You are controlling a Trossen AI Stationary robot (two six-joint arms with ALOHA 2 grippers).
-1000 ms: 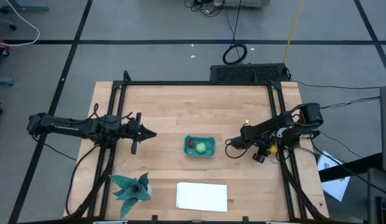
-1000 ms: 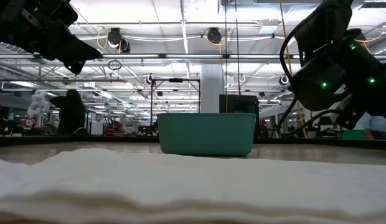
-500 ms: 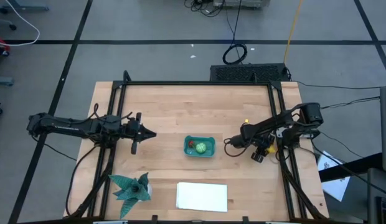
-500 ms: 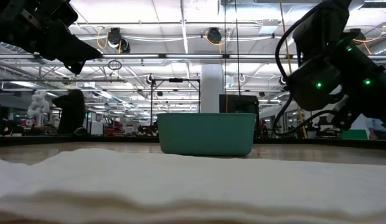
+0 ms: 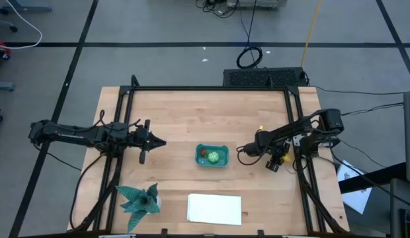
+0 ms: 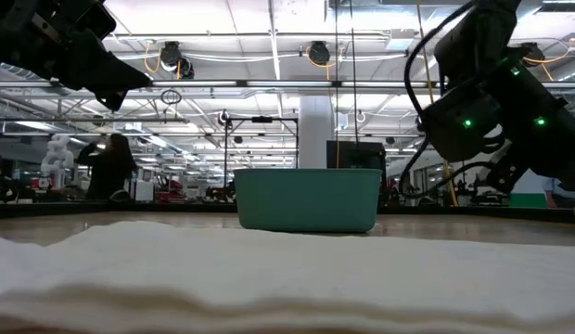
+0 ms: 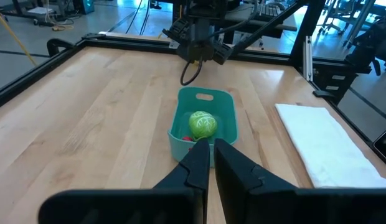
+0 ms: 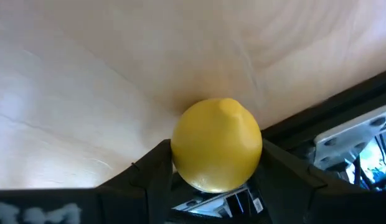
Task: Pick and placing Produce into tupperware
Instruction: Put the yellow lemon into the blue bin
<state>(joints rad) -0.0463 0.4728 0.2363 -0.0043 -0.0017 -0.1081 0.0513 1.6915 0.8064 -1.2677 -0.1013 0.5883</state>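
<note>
High view: the right gripper (image 5: pixel 241 151) has crept a little closer to the teal tub (image 5: pixel 211 156) than it was a moment ago. It now sits well to the right of the tub, not over it yet. The tub stands in the middle of the table (image 5: pixel 192 112), with a red piece (image 5: pixel 203 156) and a round light green piece (image 5: pixel 214 157) already inside. The left gripper (image 5: pixel 163 142) has not moved. It waits near the tub's left side.

Low view: the tub (image 6: pixel 307 199) stands flat on the table behind a white cloth (image 6: pixel 269 278). The right arm hangs high on the right side and has leaned in toward the tub. The left arm stays high on the left.

Left wrist view: the left gripper (image 7: pixel 211 149) has its fingers pressed together with nothing in them. They point at the tub (image 7: pixel 180 146), where the green ball (image 7: pixel 203 124) and a bit of the red piece (image 7: pixel 187 138) show. The right arm is on the far side of the tub.

Right wrist view: the right gripper (image 8: pixel 213 186) pinches the yellow fruit (image 8: pixel 217 152) between its fingers, with the wooden table below.

So two pieces are in, and the yellow one is the last. I think the right arm now needs to carry it over the tub and let go.
</note>
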